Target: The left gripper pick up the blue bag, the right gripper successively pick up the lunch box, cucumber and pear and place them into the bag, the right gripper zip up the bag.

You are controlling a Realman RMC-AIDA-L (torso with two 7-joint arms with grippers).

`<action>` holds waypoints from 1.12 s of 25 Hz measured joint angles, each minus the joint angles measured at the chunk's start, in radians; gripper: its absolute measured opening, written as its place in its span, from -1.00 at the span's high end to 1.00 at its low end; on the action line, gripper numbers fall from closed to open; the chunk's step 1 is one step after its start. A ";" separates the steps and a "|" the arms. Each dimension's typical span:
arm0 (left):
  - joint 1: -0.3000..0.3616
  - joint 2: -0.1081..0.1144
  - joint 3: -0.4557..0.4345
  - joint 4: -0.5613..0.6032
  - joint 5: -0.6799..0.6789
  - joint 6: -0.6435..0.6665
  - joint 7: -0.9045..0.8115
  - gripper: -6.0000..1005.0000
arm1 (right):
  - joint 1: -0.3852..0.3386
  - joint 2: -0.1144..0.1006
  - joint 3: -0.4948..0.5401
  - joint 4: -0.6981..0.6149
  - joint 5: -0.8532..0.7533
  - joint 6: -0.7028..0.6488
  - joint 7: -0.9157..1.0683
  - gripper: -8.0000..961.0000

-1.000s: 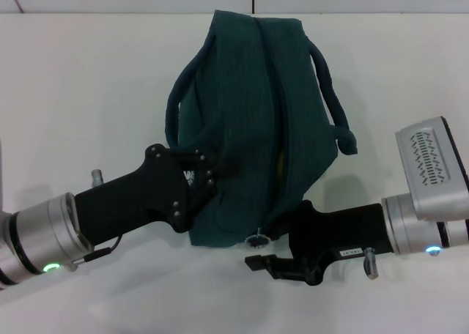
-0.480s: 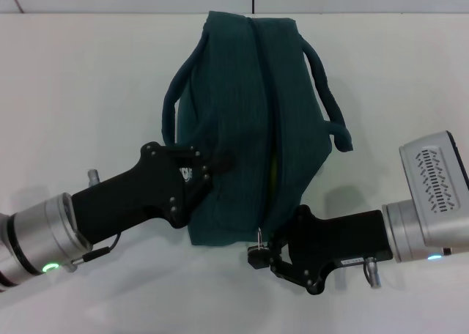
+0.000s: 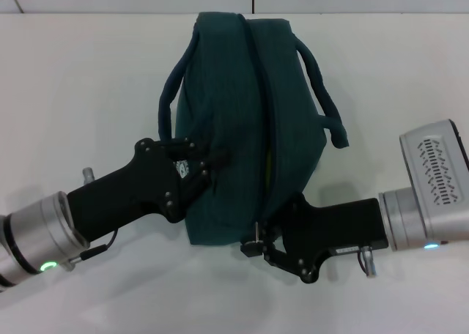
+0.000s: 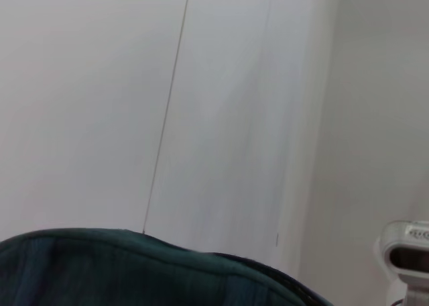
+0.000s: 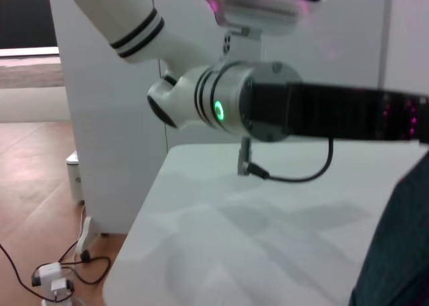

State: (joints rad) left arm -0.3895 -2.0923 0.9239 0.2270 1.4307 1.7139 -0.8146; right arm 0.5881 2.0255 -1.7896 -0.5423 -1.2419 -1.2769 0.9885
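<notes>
Blue bag near-edge zipper pull pinched by right end effector.

The blue bag fills the view from 6 to 8 o'clock (only its curved top edge shows). A white wall panel rises behind it, and a pale grey device sits at 4 o'clock.

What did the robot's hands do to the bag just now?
The right gripper closed at the near end of the blue bag, right at the zipper ring. The bag shifted a little toward the robot's left. The left gripper stayed clamped on the bag's side, and the zipper looks no further closed.
</notes>
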 joint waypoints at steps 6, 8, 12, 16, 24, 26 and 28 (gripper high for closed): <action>0.016 -0.001 0.000 -0.038 -0.036 0.001 0.054 0.44 | -0.003 -0.001 0.015 -0.035 0.014 0.004 -0.003 0.91; 0.022 0.000 -0.001 -0.057 -0.059 0.005 0.069 0.31 | -0.003 -0.001 0.032 -0.042 0.015 -0.004 -0.009 0.91; 0.051 0.001 -0.002 -0.062 -0.089 0.012 0.082 0.14 | -0.003 -0.004 0.052 -0.054 0.016 -0.013 -0.013 0.91; 0.091 0.001 -0.002 -0.063 -0.101 0.013 0.129 -0.03 | -0.002 -0.004 0.100 -0.056 0.016 -0.010 -0.018 0.91; 0.162 0.000 0.002 -0.064 -0.092 -0.023 0.207 -0.55 | 0.000 -0.001 0.142 -0.057 0.029 -0.007 -0.039 0.91; 0.166 -0.001 0.005 -0.071 -0.091 -0.037 0.216 -0.32 | 0.002 -0.001 0.147 -0.058 0.030 -0.007 -0.039 0.91; 0.156 -0.001 0.017 -0.088 -0.090 -0.051 0.221 -0.21 | 0.004 0.000 0.148 -0.059 0.033 -0.007 -0.039 0.91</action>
State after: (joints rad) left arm -0.2339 -2.0928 0.9412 0.1388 1.3409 1.6631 -0.5941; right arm 0.5916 2.0257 -1.6414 -0.6011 -1.2085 -1.2843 0.9493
